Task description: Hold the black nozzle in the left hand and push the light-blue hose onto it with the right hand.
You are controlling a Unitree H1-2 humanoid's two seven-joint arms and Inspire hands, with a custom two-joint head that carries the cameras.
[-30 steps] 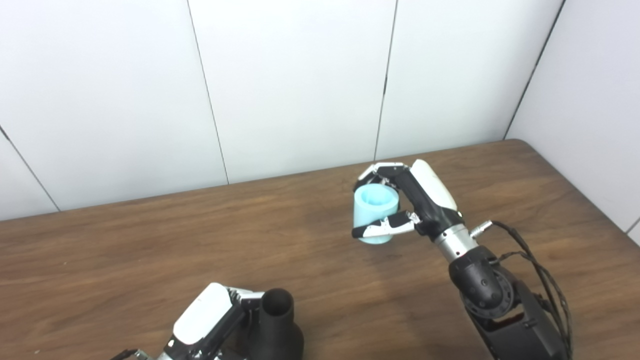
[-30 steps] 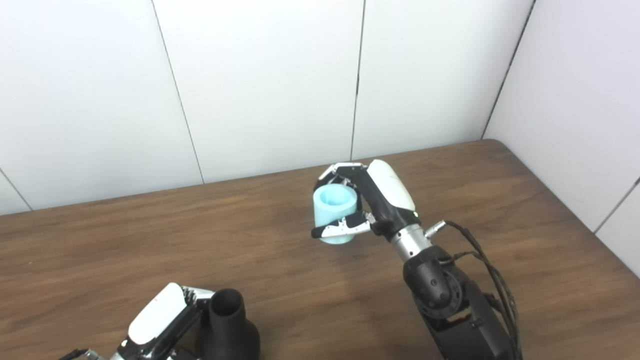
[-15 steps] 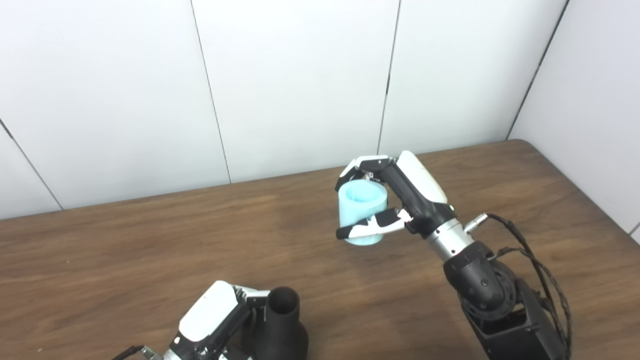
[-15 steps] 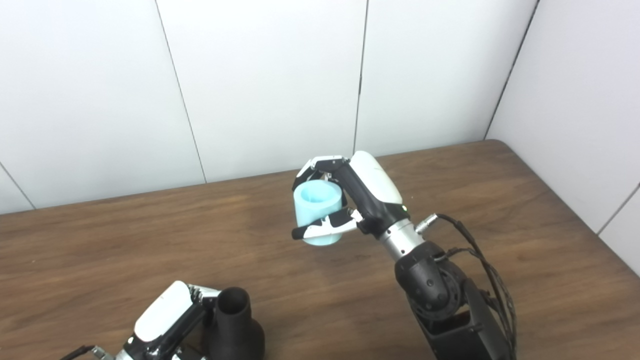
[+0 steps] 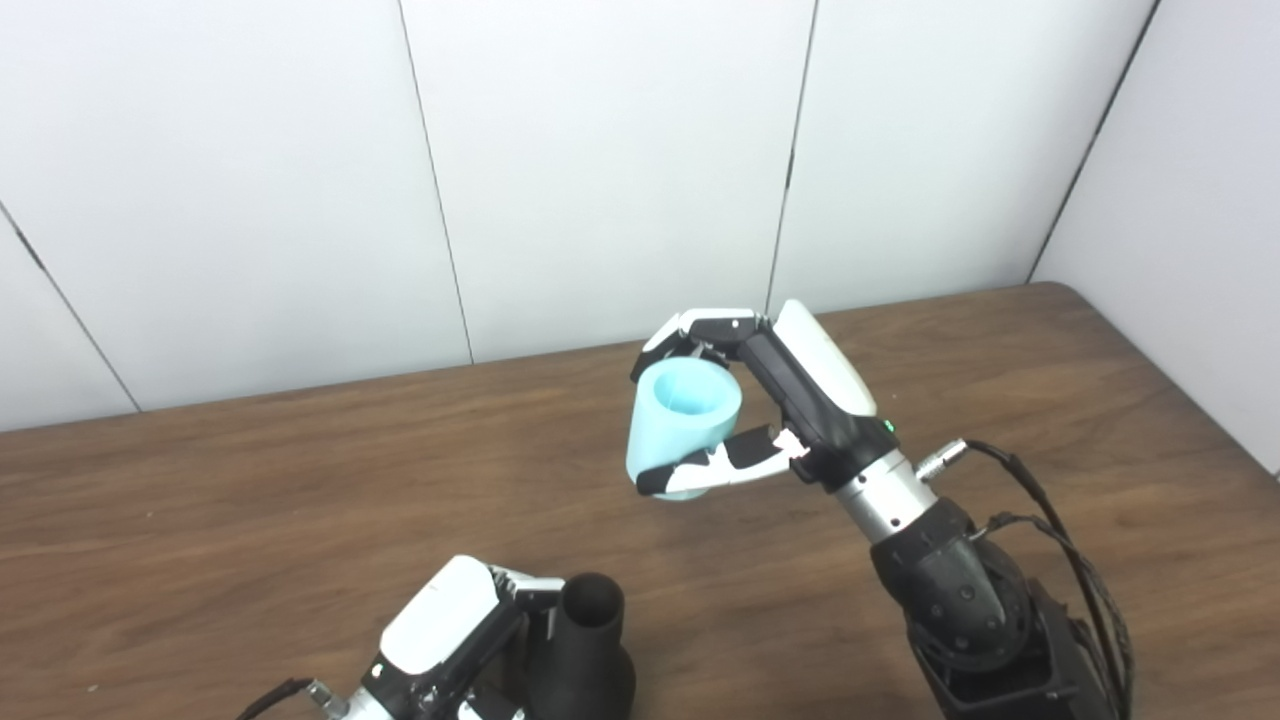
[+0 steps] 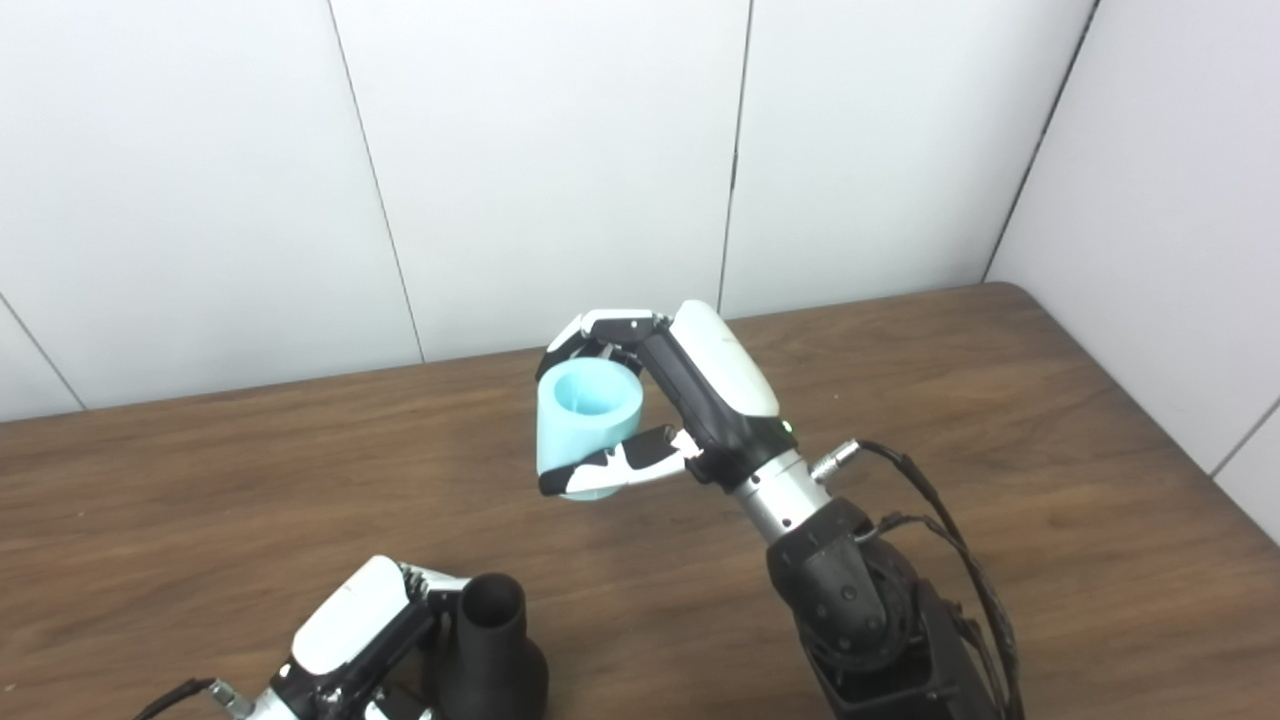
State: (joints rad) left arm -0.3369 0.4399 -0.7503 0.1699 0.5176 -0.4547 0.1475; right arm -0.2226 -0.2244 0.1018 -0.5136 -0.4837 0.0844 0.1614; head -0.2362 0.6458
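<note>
We see the black nozzle (image 5: 585, 655) upright at the near edge of the scene, left of centre, open mouth facing up, wider base cut off by the bottom of the frame. Our left hand (image 5: 455, 645) is wrapped around it from the left, fingers (image 5: 530, 595) pressed against the neck just below the rim, so it's grasping the nozzle.

The light-blue hose (image 5: 683, 425) is a short, stubby tube piece, held off the table (image 5: 250, 480) in our right hand (image 5: 770, 400). It sits further back and to the right of the nozzle, well apart from it, nothing touching between the two. It's tilted: open end up and toward the cameras, lower end leaning toward the left and far side. We can see into the bore from above.

Right hand is clamped on the hose: upper fingers (image 6: 600, 328) curl over the far rim, thumb (image 6: 610, 468) crosses the lower part of the tube on the near side. Right forearm (image 5: 950, 590) rises from the near right corner, cables (image 5: 1060, 560) trailing off the wrist.

Table is dark brown wood grain. White panelled wall (image 5: 600, 170) behind, with another wall meeting it at the far right corner
</note>
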